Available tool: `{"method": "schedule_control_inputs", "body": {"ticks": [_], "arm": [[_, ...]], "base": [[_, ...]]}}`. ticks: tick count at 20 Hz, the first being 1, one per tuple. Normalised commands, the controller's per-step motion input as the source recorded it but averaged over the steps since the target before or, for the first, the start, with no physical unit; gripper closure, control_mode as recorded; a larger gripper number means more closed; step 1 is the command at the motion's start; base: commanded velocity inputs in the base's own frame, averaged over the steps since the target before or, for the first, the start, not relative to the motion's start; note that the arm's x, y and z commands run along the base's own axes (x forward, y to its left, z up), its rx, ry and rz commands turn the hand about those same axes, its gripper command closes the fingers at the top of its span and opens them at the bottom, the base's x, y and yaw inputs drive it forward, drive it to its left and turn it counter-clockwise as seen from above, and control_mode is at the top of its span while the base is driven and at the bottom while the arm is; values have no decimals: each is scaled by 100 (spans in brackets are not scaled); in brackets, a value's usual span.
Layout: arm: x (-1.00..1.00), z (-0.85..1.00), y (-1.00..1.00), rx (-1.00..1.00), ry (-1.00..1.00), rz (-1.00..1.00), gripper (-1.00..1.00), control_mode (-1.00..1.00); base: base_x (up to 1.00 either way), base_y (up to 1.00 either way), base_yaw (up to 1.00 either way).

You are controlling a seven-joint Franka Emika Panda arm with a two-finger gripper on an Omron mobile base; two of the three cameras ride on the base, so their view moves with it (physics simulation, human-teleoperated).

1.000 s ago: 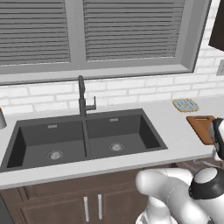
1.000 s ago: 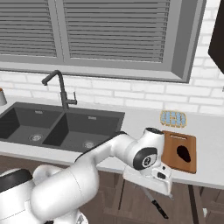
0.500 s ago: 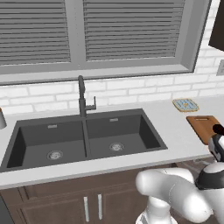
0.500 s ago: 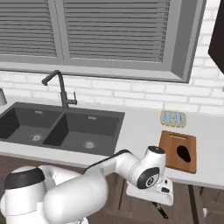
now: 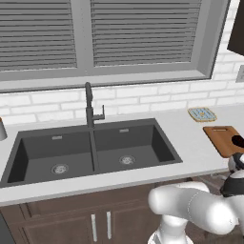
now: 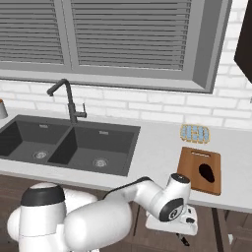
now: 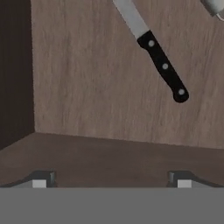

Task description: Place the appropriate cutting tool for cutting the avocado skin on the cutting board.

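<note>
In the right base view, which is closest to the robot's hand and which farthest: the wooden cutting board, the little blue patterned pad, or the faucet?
From the gripper, low below the counter edge:
1. Cutting board, just above, on the counter.
2. Blue patterned pad, behind the board near the wall.
3. Faucet, far left behind the sink.

So the knife (image 7: 156, 57) in the hand view is chopped off at the top edge; you get the black handle and part of the blade, no tip. There's a pale rounded thing (image 7: 214, 6) in the top right corner, way too cropped to tell what it is. In the left base view, the cutting board (image 5: 224, 139) and the avocado (image 5: 238, 140) both run off the right edge.
</note>
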Motion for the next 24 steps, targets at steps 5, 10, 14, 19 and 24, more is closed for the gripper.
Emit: {"method": "schedule_control_inputs", "body": {"ticks": [5,10,14,19,24], "arm": [[14,-32,-1,1,4,5,-100,-100],[0,-50,-1,1,14,5,-100,-100],[-5,-45,-2,4,15,1,-100,-100],[-21,-8,0,3,8,0,-100,-100],[-51,0,0,3,0,0,-100,-100]], "base": [[0,0,0],[0,0,0],[0,0,0],[0,0,0],[0,0,0]]}}
